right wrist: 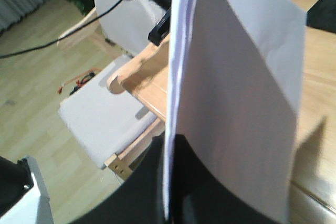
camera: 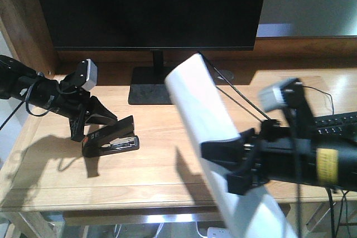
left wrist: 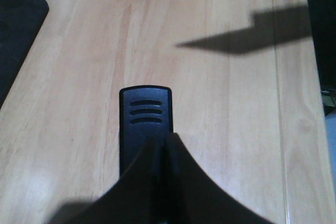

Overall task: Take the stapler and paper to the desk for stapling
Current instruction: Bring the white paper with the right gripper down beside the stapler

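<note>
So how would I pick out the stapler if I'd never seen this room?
Find the big dark monitor, then look down and left across the wooden desk. The stapler is at the tip of the left gripper. It is small, black and wedge-shaped with a silver strip, unlike the large white paper held up on the right.

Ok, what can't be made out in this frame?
- Stapler mouth: left wrist view, its top and the left gripper cover it.
- Paper lower end: front view, cut off by the bottom edge.
- Right gripper: front view, motion-blurred.
- Sheet count: right wrist view, edges too blurred.
</note>
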### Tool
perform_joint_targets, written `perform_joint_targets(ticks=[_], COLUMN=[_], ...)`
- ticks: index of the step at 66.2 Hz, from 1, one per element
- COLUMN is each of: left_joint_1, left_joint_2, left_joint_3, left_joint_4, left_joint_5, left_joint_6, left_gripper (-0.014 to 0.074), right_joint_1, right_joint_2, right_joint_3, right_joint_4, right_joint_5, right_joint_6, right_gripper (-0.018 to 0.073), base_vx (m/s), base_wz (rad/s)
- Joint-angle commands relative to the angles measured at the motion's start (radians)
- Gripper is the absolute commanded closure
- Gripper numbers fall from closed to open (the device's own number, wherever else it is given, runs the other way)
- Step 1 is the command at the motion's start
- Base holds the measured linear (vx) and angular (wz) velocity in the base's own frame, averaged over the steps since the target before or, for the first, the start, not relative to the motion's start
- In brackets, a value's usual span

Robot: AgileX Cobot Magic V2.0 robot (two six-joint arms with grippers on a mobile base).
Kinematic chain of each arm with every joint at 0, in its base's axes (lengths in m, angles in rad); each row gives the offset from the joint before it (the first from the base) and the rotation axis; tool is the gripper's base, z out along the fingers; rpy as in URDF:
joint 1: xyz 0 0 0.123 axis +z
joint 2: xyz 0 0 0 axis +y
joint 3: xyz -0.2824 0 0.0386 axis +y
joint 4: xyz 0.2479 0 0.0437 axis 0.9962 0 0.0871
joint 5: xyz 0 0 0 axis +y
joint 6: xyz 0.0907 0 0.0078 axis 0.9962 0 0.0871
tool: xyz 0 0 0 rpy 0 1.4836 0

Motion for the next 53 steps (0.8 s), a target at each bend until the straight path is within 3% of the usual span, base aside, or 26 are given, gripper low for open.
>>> perform_joint_targets(ticks=[1,9,18,35,53], left_joint_1=[-0.004,-0.004,-0.004,-0.004,-0.004], left_joint_2=[-0.057,-0.057,-0.057,-0.057,-0.057], left_joint_3=[-0.025,-0.025,-0.025,-0.025,-0.025], left_joint_4=[-0.057,-0.057,-0.057,-0.057,-0.057], left_joint_5=[0.034,0.034,0.034,0.034,0.034], left_joint_6=[-0.009,-0.009,-0.009,-0.009,-0.009], left_gripper=[0.0603,0.0603,0.0603,0.0603,0.0603], right_joint_1=[0.098,0.225,0.305,0.308,0.296], right_joint_2=[0.071,0.166,0.225,0.379,0.624], right_joint_3=[-0.077,-0.143,-0.209,-0.193,-0.196], right_joint_4=[0.023,0.015,0.049,0.128,0.089], right_joint_5=[0.105,0.211,0.390,0.976,1.045], right_joint_6=[-0.009,-0.012,-0.012,-0.024,-0.010], right_gripper=[0.0564,0.0564,0.0564,0.0562,0.0561], base_vx=[0.00,0.00,0.00,0.00,0.00], base_wz=[0.00,0.00,0.00,0.00,0.00])
